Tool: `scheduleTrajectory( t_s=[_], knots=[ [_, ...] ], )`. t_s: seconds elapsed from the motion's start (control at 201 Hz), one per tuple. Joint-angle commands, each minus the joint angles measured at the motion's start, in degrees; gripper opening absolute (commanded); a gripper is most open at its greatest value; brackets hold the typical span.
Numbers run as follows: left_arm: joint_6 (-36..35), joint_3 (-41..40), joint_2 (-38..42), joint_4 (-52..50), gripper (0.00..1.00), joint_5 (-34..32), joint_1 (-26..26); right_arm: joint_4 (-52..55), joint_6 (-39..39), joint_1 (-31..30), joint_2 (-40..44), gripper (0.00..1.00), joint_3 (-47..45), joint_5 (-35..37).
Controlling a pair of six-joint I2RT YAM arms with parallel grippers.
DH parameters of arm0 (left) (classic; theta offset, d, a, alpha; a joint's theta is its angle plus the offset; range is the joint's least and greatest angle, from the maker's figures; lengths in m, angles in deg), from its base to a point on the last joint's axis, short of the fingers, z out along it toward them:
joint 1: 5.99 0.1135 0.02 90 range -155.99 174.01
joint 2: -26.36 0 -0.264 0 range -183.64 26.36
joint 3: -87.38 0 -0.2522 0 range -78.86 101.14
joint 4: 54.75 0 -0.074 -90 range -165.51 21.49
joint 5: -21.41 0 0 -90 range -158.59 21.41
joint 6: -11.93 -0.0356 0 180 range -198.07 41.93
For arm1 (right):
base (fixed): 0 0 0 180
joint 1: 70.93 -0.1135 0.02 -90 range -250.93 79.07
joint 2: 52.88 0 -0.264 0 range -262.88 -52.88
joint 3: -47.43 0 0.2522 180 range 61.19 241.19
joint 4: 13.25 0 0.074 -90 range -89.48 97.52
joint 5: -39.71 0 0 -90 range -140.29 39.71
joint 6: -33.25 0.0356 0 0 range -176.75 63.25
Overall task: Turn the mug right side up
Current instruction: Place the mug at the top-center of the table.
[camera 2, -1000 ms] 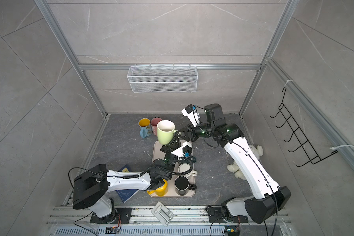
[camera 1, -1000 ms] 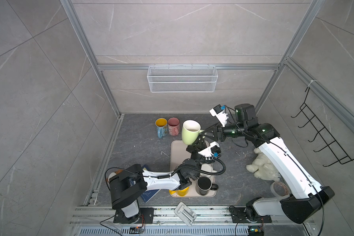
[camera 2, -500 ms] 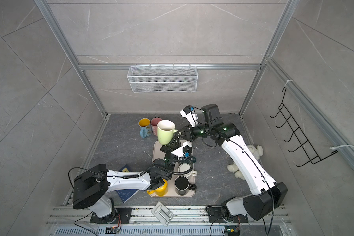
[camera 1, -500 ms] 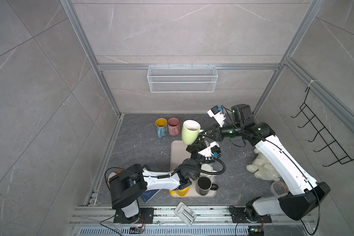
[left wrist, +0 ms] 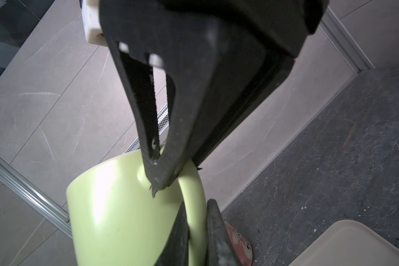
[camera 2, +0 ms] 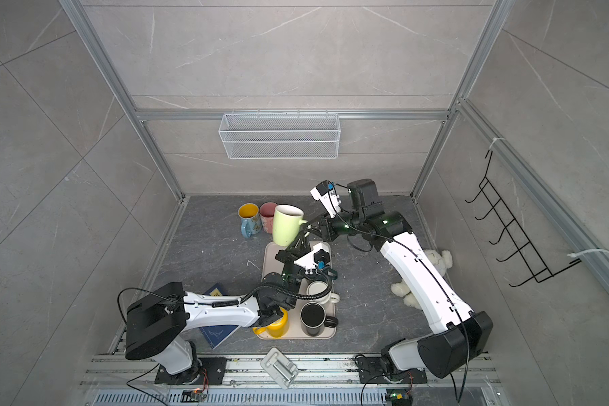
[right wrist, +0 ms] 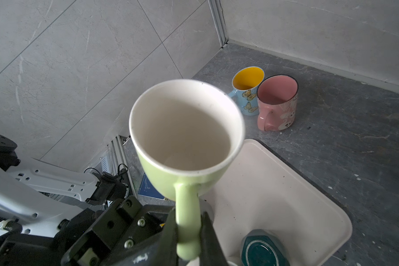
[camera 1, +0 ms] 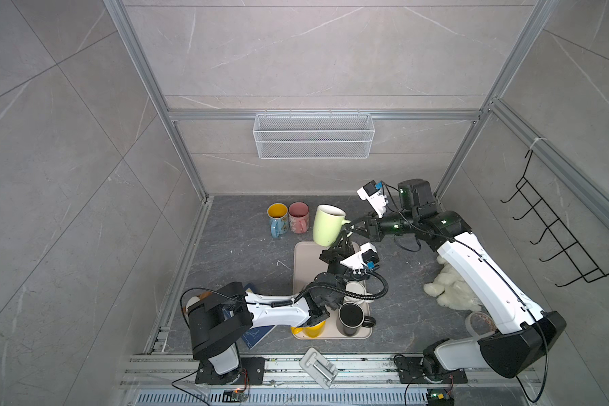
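The green mug (camera 1: 326,226) hangs in the air with its mouth up and a slight lean. It is over the 12 o'clock end of the beige tray (camera 1: 305,267), clear of both the tray and the dark table (camera 1: 239,253).

The right claw (camera 1: 353,225) reaches in from 3 o'clock and is clenched on the handle near its upper root. In its wrist view the handle is pinched between its two fingers (right wrist: 170,231), and the mug's white inside faces upward. The left claw (camera 1: 344,238) comes up from 6 o'clock beneath the mug and is clenched on the lower part of the same handle. In its own wrist view its fingers (left wrist: 215,232) press the green loop from both sides.

At the mug's 9 o'clock, a blue mug (camera 1: 277,219) with a yellow inside and a pink mug (camera 1: 299,218) stand upright on the table, just beside each other. Toward the tray's 6 o'clock end are a white mug (camera 1: 355,292) and a black mug (camera 1: 350,318), the black one mouth up. A yellow mug (camera 1: 310,331) sits at 7 o'clock, partly under the left arm. A white plush toy (camera 1: 445,291) lies on the table at the tray's 3 o'clock, partly beneath the right arm.
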Motion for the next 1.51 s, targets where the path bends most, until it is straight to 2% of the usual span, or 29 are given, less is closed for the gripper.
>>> scheduleTrajectory(
  t_s=[0.0, 0.254, 0.378, 0.468, 0.776, 1.17, 1.329, 1.433, 1.503],
  knots=[
    [-4.05, 3.54, 1.91, 9.16, 0.00, 0.62, -0.07, 0.44, 3.57, -0.50, -0.29, 0.00, -1.81, -0.14],
    [-5.16, 4.58, 1.47, 9.09, 0.16, -0.36, -0.10, -1.82, 5.38, -0.42, 0.33, 0.00, -3.08, 0.55],
    [-5.67, 4.66, 1.45, 9.16, 0.31, -0.84, -0.08, -2.61, 6.12, -0.44, 0.25, 0.00, -3.10, 1.23],
    [-5.73, 4.65, 1.56, 9.11, 0.35, -1.20, -0.11, -2.92, 6.46, -0.49, 0.07, 0.00, -3.00, 1.65],
    [-6.38, 4.08, 2.56, 9.12, 0.43, -2.17, -0.12, -4.66, 8.27, -0.42, -1.31, 0.00, -1.65, 6.69],
    [-7.26, 2.64, 3.92, 9.11, 0.49, -3.39, -0.11, -7.22, 10.98, -0.38, -5.22, 0.00, 4.81, 15.92],
    [-7.54, 3.49, 4.03, 8.25, 0.52, -5.06, 0.05, -9.17, 11.78, -0.39, -6.81, 0.00, 5.78, 17.11],
    [-4.51, 5.62, 5.05, 4.77, 0.53, -8.54, 0.97, -9.15, 12.21, -0.40, -8.21, 0.00, 6.68, 19.64],
    [2.55, 6.67, 7.51, -3.80, 0.53, -10.43, 2.27, -9.00, 12.17, -0.47, -9.18, 0.00, 7.35, 20.93]
  ],
)
